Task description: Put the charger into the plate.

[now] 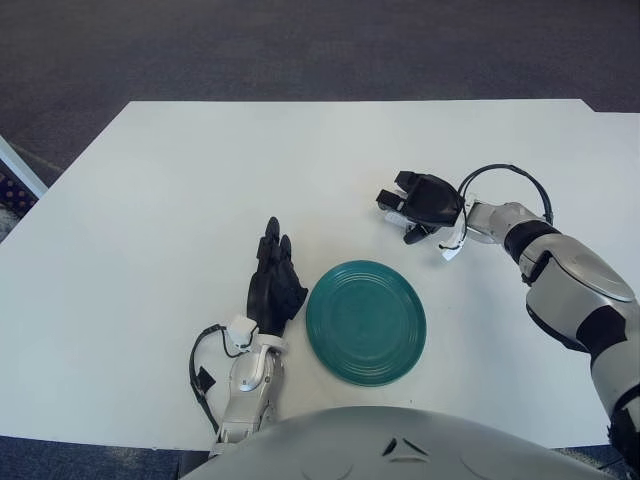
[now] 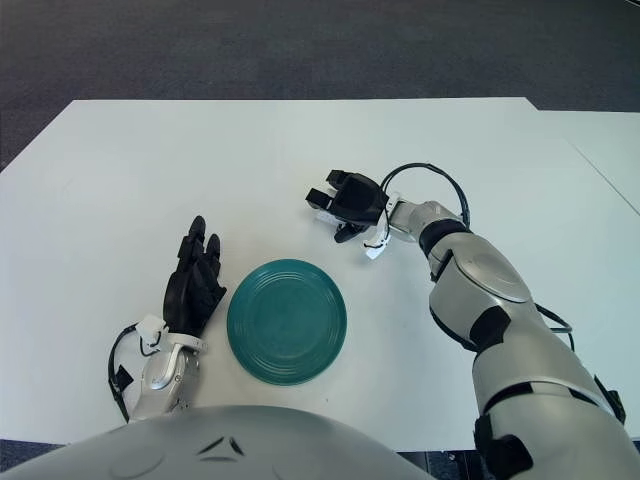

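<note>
Beyond round glossy teal plate [image 1: 366,322]: right robot hand [image 1: 412,203] over white charger [image 1: 398,215].

White table on dark carpet

A large white table [image 1: 200,200] fills most of the view, its top evenly lit and matte. Beyond its far edge lies dark grey-blue carpet [image 1: 300,45]. A second white surface [image 2: 610,150] adjoins it at the right, a thin seam between them.

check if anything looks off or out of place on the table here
Nothing stands out. The green plate sits flat and empty on the white table. The right hand is over the white charger beyond the plate; whether it grips it is unclear. The left hand shows just left of the plate, fingers extended.
</note>
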